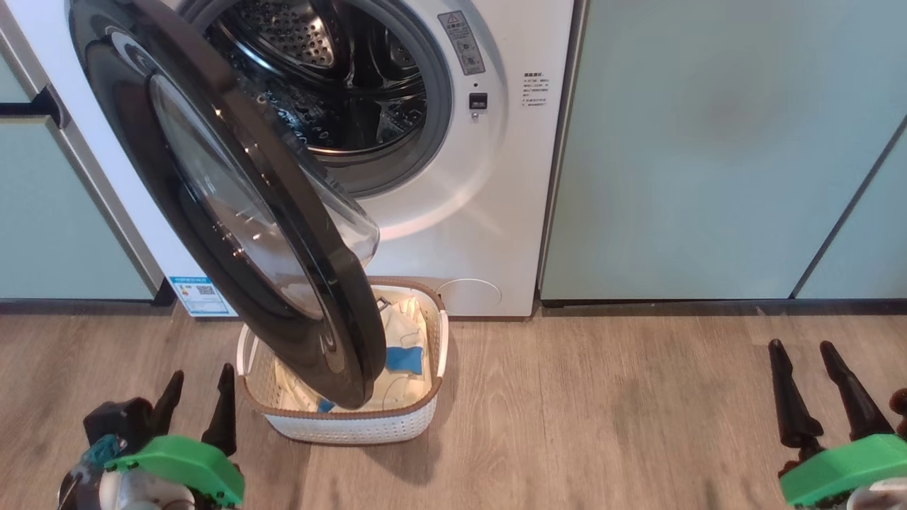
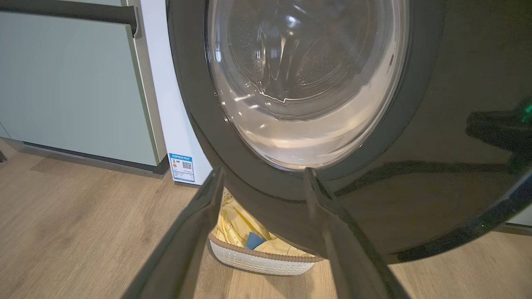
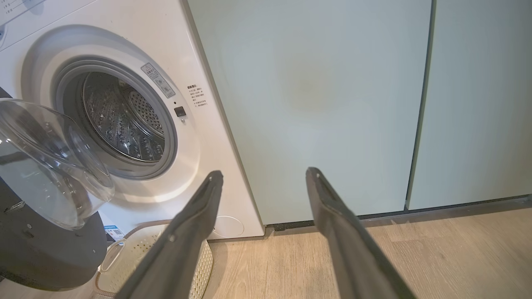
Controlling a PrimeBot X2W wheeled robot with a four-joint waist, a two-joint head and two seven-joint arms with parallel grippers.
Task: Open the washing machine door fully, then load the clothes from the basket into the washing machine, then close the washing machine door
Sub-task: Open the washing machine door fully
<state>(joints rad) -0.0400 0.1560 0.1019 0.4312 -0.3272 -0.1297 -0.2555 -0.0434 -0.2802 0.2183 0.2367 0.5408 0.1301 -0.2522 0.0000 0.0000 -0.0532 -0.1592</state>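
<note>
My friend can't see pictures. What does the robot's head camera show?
A white washing machine has its round black door swung partly open, hanging over a cream basket of yellow-and-blue clothes on the wooden floor. The robot's left gripper and right gripper sit open at the bottom corners, holding nothing.

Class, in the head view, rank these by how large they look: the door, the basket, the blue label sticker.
1. Door: largest, though it stands nearest the camera, which exaggerates it.
2. Basket: partly hidden behind the door.
3. Sticker: clearly smallest.
</note>
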